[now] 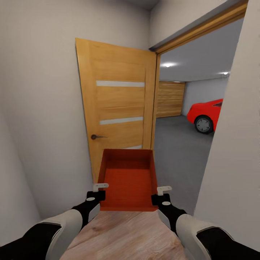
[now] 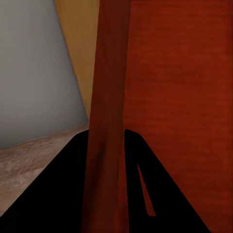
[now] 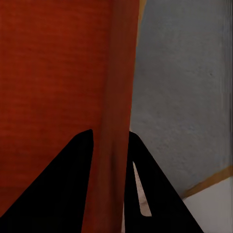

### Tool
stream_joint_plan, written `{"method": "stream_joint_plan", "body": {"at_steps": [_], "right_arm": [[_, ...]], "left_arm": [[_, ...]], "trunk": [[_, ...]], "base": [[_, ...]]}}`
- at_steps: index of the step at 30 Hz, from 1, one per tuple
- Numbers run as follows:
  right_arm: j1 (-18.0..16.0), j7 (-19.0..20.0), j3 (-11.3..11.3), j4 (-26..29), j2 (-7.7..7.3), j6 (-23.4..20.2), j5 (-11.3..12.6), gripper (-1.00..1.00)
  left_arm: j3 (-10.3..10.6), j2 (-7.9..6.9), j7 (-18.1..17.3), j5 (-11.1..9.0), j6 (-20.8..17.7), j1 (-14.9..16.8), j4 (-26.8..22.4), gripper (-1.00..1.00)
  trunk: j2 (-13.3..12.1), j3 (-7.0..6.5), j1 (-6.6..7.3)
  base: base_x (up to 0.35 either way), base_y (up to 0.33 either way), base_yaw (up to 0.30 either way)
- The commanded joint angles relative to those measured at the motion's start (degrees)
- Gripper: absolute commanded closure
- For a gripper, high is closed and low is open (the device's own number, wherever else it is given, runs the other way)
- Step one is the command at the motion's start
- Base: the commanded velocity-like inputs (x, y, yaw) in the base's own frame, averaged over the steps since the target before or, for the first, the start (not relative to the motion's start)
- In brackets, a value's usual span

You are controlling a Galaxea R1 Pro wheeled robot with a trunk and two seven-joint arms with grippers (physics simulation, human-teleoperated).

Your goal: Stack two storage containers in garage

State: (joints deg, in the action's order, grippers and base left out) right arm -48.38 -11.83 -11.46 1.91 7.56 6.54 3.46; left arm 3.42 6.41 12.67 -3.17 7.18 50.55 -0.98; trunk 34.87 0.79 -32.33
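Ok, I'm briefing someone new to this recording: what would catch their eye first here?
First, the orange-red bin held out front, with the left gripper and right gripper each clamped on a side wall. Behind it, a honey-brown door stands open. Through the doorway on the right, a shiny red car sits on grey concrete.

An open wooden door (image 1: 117, 108) with a dark handle (image 1: 94, 137) fills the frame's middle. At right, a red car (image 1: 206, 113) is parked. White walls (image 1: 36, 108) flank the doorway.
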Motion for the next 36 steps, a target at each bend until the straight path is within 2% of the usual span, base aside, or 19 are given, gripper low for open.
{"method": "stream_joint_plan", "body": {"at_steps": [1,19,36], "right_arm": [[0.0,-0.4,0.1,-0.4,0.17,0.3,1.4,1.00],[0.0,-0.4,0.1,-0.3,0.17,0.3,1.4,1.00],[0.0,-0.3,0.1,-0.3,0.17,0.3,1.4,1.00]], "left_arm": [[-1.5,0.18,1.3,-0.1,1.3,0.1,-0.5,1.00],[-1.5,0.18,1.3,-0.1,1.3,0.1,-0.5,1.00],[-1.5,0.18,1.3,-0.1,1.3,0.1,-0.5,1.00]], "trunk": [[0.1,0.08,-0.04],[0.1,0.08,-0.04],[0.1,0.08,-0.04]], "base": [[0.200,0.106,-0.284],[0.024,0.011,-0.285],[0.000,0.000,-0.021]]}}
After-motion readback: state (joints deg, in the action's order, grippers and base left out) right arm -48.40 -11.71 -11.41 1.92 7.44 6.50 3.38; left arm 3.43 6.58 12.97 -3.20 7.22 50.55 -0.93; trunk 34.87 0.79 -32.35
